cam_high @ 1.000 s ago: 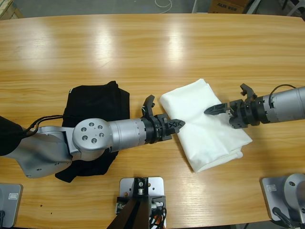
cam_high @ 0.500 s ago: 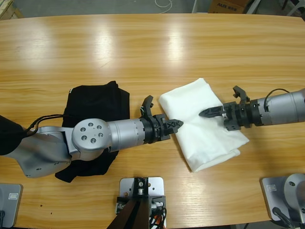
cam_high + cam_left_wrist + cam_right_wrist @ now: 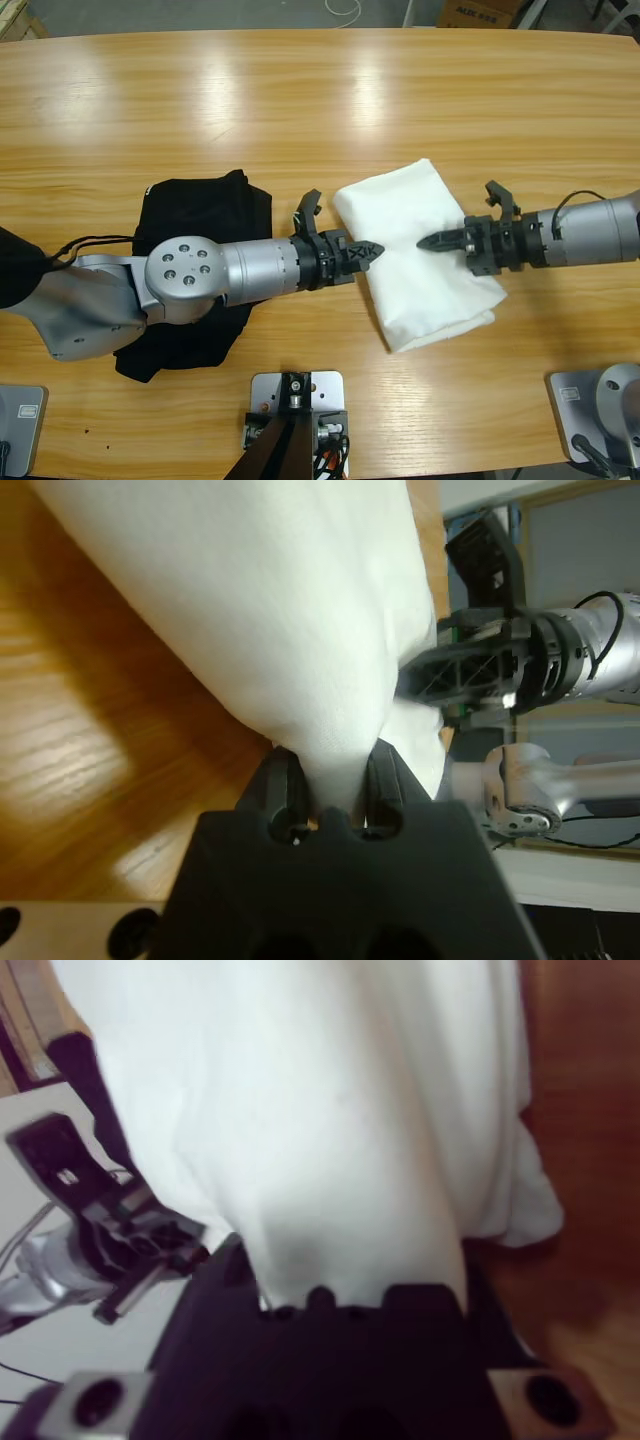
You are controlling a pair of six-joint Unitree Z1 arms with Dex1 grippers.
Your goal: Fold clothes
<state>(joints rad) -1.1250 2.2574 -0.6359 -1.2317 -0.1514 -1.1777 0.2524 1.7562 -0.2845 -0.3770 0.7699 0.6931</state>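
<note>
White T-shirt (image 3: pixel 425 255) folded, right of centre | left gripper (image 3: pixel 362 256) pinches its edge | right gripper (image 3: pixel 450 240) pinches the shirt too | next: probably release, tidy

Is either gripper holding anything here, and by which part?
The left gripper pinches the folded white T-shirt at its left edge. The right gripper grips it too.

Left gripper (image 3: pixel 333 780) pinches the white T-shirt (image 3: pixel 290 610) edge.
</note>
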